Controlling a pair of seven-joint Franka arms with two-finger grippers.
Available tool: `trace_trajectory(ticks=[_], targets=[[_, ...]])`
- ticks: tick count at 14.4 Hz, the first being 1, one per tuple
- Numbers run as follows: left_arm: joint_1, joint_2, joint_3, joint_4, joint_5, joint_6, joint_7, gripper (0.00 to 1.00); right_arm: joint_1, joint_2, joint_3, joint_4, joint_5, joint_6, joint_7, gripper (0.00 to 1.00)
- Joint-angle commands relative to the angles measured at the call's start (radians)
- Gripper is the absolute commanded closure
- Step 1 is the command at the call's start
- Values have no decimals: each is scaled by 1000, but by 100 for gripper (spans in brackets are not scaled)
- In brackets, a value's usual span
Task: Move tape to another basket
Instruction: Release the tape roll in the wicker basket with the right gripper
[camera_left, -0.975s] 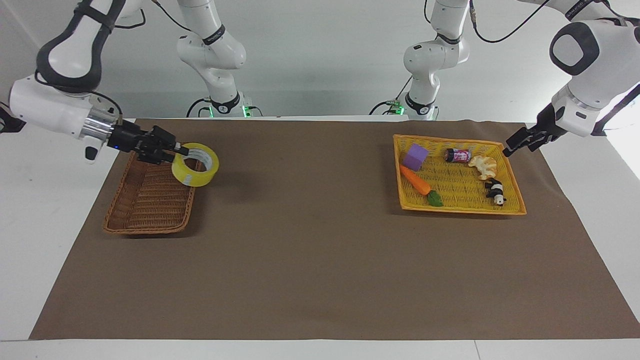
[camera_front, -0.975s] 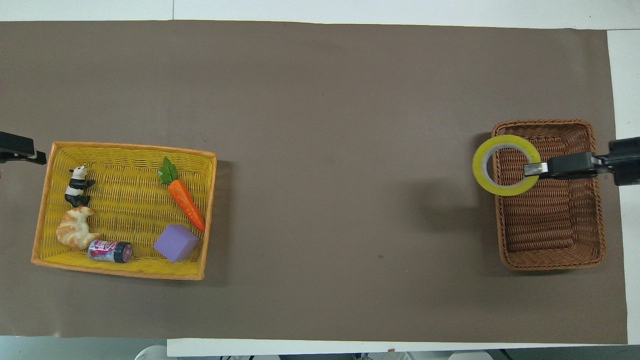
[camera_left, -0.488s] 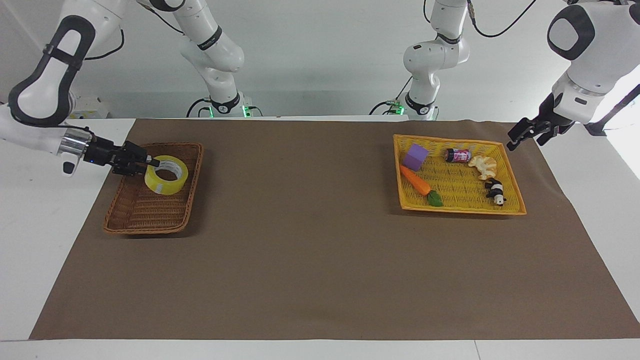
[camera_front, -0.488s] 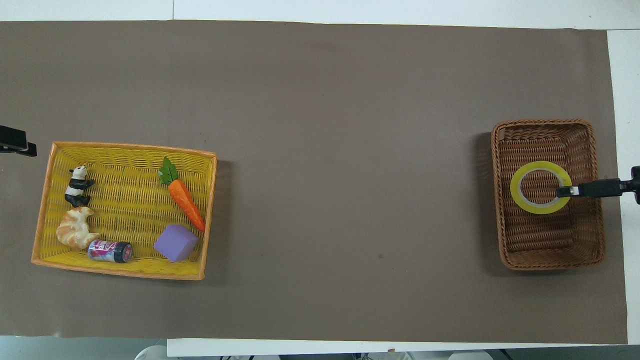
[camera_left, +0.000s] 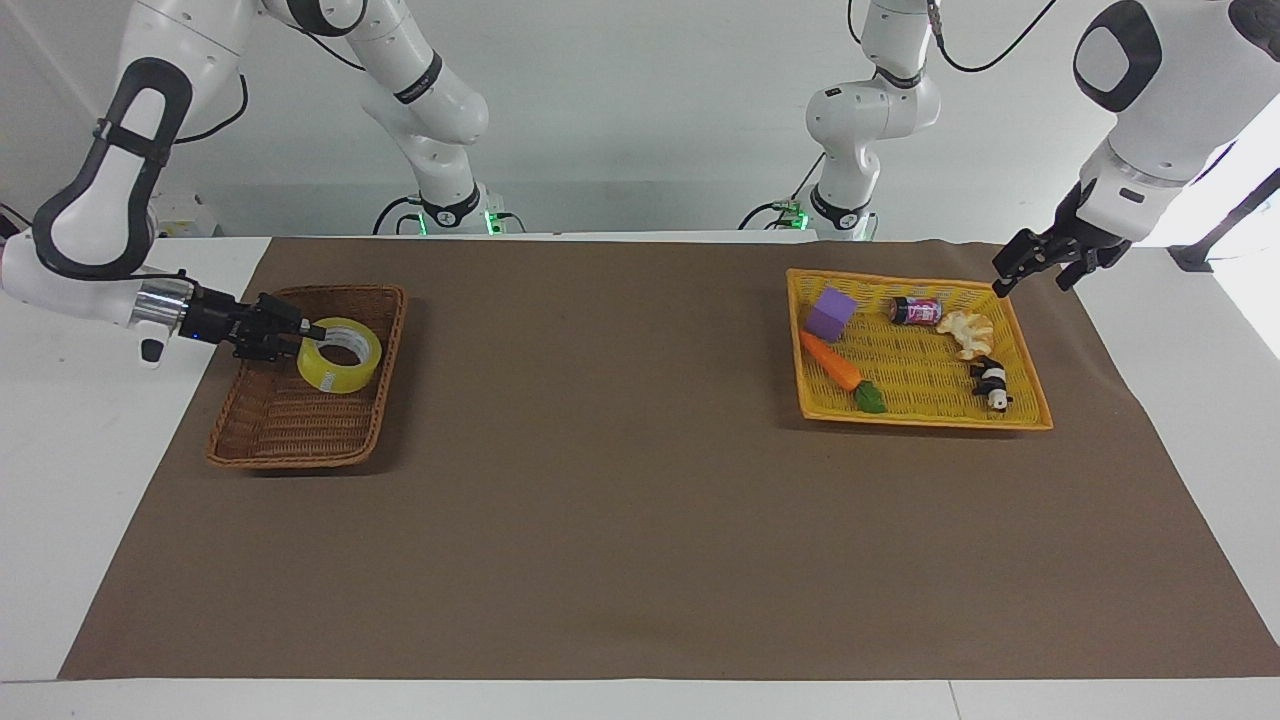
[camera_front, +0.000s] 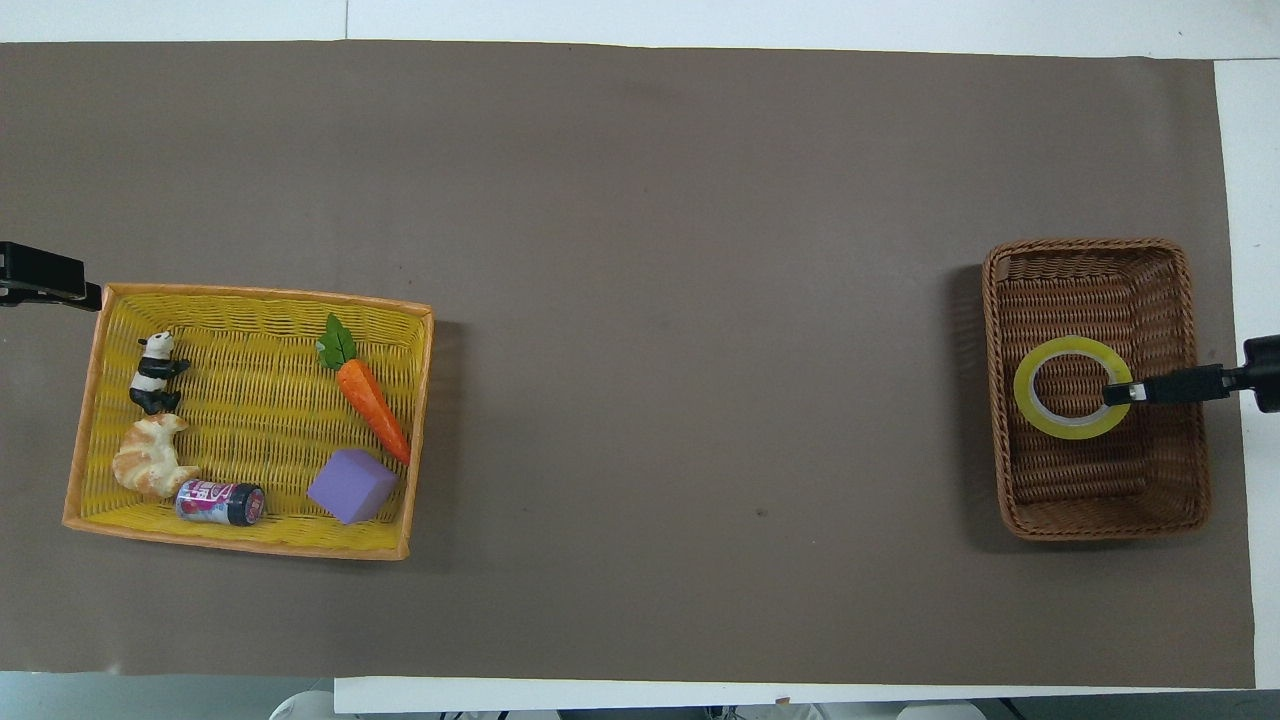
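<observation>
R gripper (camera_left: 312, 331) fingers pinch tape (camera_left: 339, 355) wall in basket (camera_left: 290, 440); L gripper (camera_left: 1030, 262) fingers apart, waiting

The brown table (camera_left: 640, 500) lies bare between the basket (camera_left: 270, 440) and the yellow tray (camera_left: 925, 420), open for a hand to pass; the tape (camera_left: 340, 367) and right hand (camera_left: 318, 332) fill the basket's middle
</observation>
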Motion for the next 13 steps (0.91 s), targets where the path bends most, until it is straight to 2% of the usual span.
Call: trace_trajectory(ticks=[1, 5, 6, 7, 8, 9, 13], targets=[[3, -4, 7, 5, 21, -18, 2, 1, -16, -17, 12, -24, -20, 20, -38, 100], [-15, 1, 4, 6, 21, -8, 7, 1, -9, -22, 12, -56, -66, 64, -72, 100], [-21, 3, 1, 12, 22, -5, 8, 1, -9, -22, 12, -56, -75, 64, -72, 95], [-33, 4, 9, 14, 21, -5, 10, 1, -9, -22, 12, -55, -76, 66, -72, 69], [-35, 7, 20, 21, 10, -9, 13, 1, -7, -22, 12, -55, -76, 75, -72, 26], [-33, 18, 38, 52, 1, -20, 14, 1, -7, -22, 12, -55, -79, 99, -75, 0], [-55, 68, 35, 112, 4, -67, 13, 1, 17, -19, 14, -29, -132, 161, -153, 0]])
